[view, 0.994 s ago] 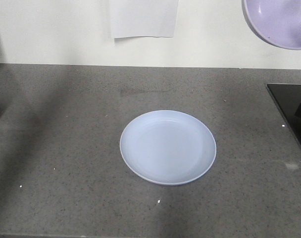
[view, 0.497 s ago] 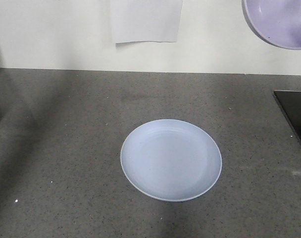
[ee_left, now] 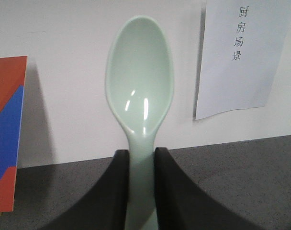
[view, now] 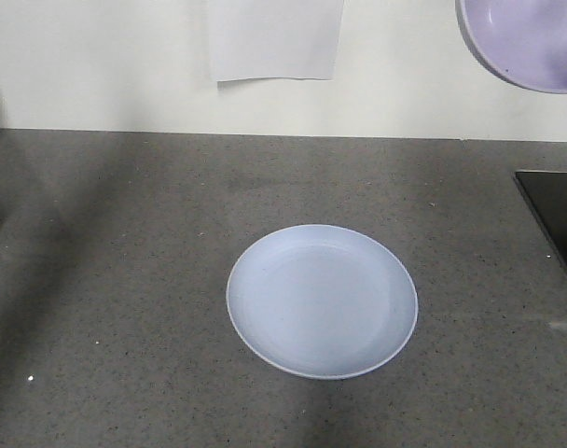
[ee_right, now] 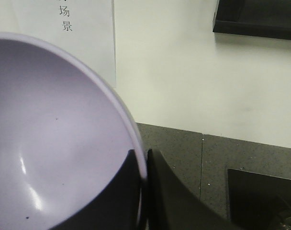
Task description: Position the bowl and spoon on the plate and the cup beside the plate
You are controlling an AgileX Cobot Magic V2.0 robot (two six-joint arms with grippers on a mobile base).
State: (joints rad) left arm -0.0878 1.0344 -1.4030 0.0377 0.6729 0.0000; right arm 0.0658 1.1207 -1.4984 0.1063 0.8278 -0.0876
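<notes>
Grey counter (view: 125, 280), white wall behind. Plate (view: 322, 301) lay near, nothing on it. Left gripper (ee_left: 141, 187) clamped spoon (ee_left: 140, 91) handle; place relative to plate unseen. Bowl (view: 531, 42) hung high, right of plate, rim pinched by right gripper (ee_right: 141, 191). Thin edge grip risked tilt or slip on lowering. Cup unseen.

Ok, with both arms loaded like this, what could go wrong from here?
1. The right gripper pinches the lavender bowl only at its rim, tilted and off to the side of the plate; it may slip or land off-centre.
2. The left gripper holds the mint-green spoon by its narrow handle; it could pivot on release.
3. No cup shows in any view.
</notes>
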